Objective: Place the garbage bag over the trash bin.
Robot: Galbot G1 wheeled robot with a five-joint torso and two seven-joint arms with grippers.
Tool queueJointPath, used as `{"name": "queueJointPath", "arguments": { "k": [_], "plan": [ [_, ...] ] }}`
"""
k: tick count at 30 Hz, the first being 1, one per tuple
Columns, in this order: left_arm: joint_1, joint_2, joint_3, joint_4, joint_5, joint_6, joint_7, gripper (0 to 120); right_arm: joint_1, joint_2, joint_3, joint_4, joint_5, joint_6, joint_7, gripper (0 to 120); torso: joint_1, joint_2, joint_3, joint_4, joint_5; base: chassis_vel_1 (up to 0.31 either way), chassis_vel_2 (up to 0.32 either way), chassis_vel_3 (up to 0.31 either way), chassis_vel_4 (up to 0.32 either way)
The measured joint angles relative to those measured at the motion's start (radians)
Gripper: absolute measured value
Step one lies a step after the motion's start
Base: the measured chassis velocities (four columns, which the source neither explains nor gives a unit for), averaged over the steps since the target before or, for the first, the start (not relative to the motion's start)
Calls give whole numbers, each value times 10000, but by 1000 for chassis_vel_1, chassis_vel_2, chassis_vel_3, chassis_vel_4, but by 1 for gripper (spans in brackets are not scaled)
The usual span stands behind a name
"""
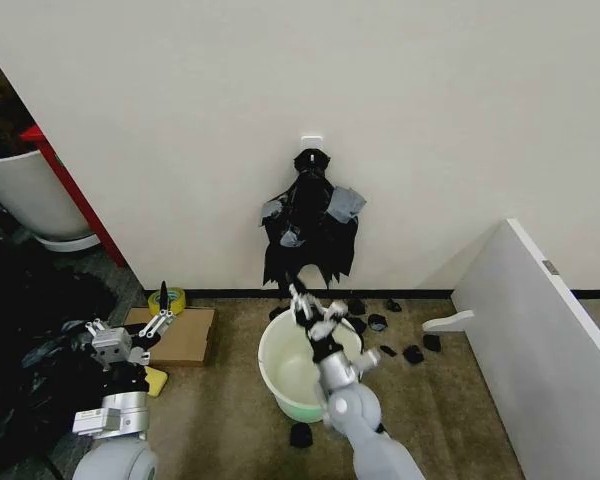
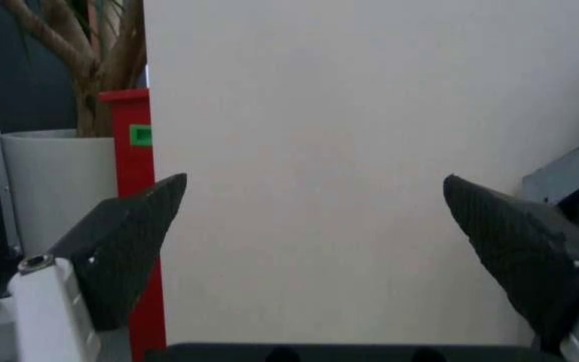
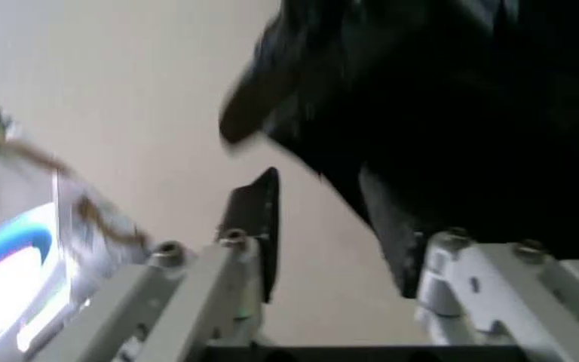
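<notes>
The trash bin [image 1: 298, 372] is sitting bare on the floor, no liner on it yet. The right claw [image 1: 305, 308], jaws apart, is reaching above its rim toward the black bags [image 1: 310, 235] hanging on the wall. The left claw [image 1: 140, 335] is idling open at the left.

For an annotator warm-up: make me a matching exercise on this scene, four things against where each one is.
Things:
1. trash bin
2. bunch of black bags
3. yellow tape roll
4. left gripper

Places:
A. hanging on the wall from a white hook
B. by the wall, on the back edge of the flat cardboard
C. raised over the cardboard, fingers open
D. on the floor under the right gripper

Pairs: 1-D, 2-A, 3-B, 4-C
</notes>
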Motion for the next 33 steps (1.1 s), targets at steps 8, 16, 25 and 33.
{"name": "queueJointPath", "arguments": {
  "k": [8,16,25,33],
  "plan": [
    [-6,72,-124,33,-44,15,-58,100,1018,626,-734,603,2877,-131,3889,65,1,0,0,2,-1,0,0,0,0],
    [-55,44,-133,148,-43,31,-76,100,1350,848,-1171,1844,4453,-506,5707,93,1,0,0,1,-2,0,0,0,0],
    [-106,55,-132,217,-18,51,-129,100,1690,977,-1551,3177,4360,-1255,9470,100,1,-1,0,0,-1,0,0,0,0],
    [-107,121,-153,218,-11,54,-226,100,2592,1041,-1746,2645,3362,-2086,12020,77,1,-2,1,1,-1,0,0,0,0]
  ]
}}
